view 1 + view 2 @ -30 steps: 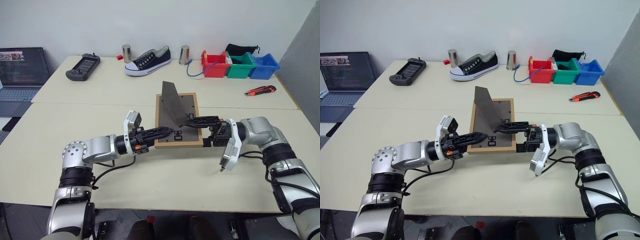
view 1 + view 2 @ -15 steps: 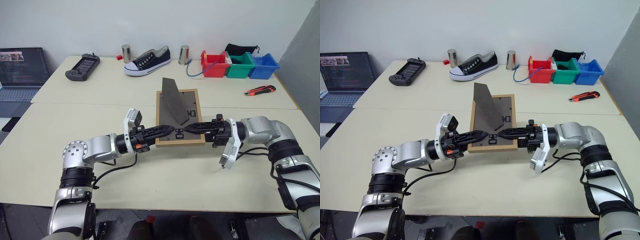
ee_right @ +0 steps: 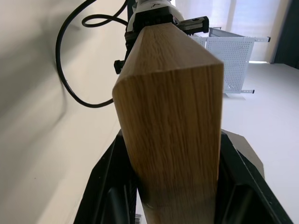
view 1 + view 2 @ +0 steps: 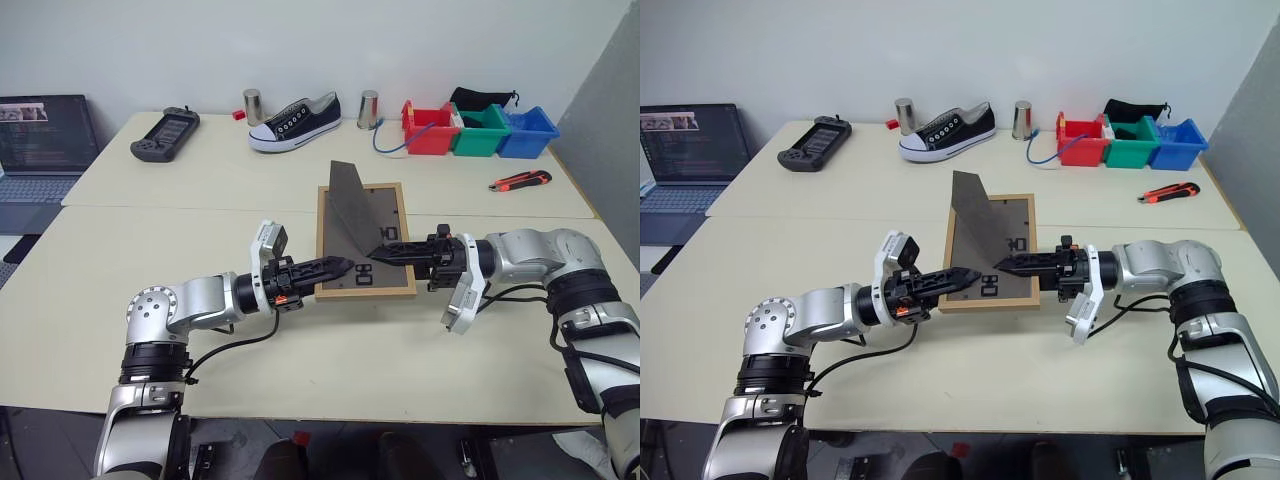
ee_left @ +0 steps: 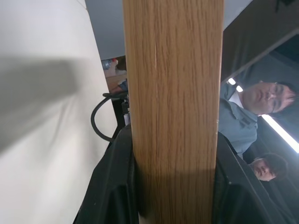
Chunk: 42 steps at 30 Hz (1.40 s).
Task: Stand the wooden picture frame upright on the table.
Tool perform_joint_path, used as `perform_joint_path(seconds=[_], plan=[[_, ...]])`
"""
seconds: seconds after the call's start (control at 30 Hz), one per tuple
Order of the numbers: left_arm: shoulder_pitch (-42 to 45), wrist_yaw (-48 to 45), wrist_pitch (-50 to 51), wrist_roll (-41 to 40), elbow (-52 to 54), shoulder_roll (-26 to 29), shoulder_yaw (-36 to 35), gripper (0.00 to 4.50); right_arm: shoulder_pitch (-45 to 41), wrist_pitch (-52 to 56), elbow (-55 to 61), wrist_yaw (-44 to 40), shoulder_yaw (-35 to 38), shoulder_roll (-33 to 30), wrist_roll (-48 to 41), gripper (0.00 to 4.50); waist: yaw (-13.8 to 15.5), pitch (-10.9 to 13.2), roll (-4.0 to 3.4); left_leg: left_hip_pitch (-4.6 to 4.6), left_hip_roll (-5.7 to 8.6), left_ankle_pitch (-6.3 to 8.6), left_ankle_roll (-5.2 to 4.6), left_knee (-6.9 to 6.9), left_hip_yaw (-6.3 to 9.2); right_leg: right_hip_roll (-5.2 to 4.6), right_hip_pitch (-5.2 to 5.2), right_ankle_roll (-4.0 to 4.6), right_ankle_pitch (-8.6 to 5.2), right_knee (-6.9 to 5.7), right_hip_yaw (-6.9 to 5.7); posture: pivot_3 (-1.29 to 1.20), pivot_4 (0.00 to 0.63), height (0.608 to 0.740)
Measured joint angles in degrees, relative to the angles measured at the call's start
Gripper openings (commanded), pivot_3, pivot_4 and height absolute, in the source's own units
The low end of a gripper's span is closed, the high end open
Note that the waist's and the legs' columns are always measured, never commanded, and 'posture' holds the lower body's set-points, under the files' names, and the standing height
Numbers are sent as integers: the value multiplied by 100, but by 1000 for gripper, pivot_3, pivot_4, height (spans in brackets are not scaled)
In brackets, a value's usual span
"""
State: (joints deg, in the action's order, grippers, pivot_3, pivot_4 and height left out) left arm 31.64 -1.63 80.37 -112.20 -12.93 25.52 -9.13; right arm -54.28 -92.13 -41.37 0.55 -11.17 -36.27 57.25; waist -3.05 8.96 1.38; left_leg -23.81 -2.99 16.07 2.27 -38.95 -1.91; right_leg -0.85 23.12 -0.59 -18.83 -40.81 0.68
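The wooden picture frame [image 4: 366, 245] sits at the centre of the head views, back side up, over the near section of the tabletop [image 4: 300, 180], its grey stand [image 4: 352, 207] folded out. The left tool [image 4: 338, 266] clamps the frame's lower left edge; the right tool [image 4: 381, 254] clamps its right edge. In each wrist view light wood fills the gap between the black fingers [image 5: 112, 186], hiding the fingertips. Whether the frame's underside touches the tabletop cannot be made out.

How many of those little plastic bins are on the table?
3, side by side at the cream table's far right corner: red plastic bin, green plastic bin, blue plastic bin.
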Motion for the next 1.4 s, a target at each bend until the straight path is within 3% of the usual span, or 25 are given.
perform_joint_path(seconds=[0.73,0.8,1.1,1.2,1.4], plan=[[23,208,2,-54,-1,-75,80,1312,84,120,198,611,-463,-337,51,1442,-4,0,0,0,14,0,-1,1,1,-11,0,0,0,-1,4,0,150,740],[-39,266,-63,-93,98,-72,82,1996,84,124,202,618,-475,-337,51,1442,-4,0,0,0,14,-1,-1,1,1,-11,0,0,0,-1,4,0,150,740],[-95,371,-348,-26,204,25,-35,4018,86,6,178,743,-547,-338,51,1442,1,0,0,-1,18,-1,-1,1,1,-15,1,0,0,-1,5,0,150,740],[-108,350,-329,-26,210,63,-27,4457,86,15,147,746,-547,-337,52,1442,-3,0,0,0,18,-1,-1,1,1,-15,1,-1,0,-1,4,0,150,740],[-118,223,-306,-26,217,335,-27,4457,85,39,55,780,-547,-338,52,1442,-5,0,0,0,18,-1,-1,1,1,-15,1,-1,0,-1,4,0,150,740]])
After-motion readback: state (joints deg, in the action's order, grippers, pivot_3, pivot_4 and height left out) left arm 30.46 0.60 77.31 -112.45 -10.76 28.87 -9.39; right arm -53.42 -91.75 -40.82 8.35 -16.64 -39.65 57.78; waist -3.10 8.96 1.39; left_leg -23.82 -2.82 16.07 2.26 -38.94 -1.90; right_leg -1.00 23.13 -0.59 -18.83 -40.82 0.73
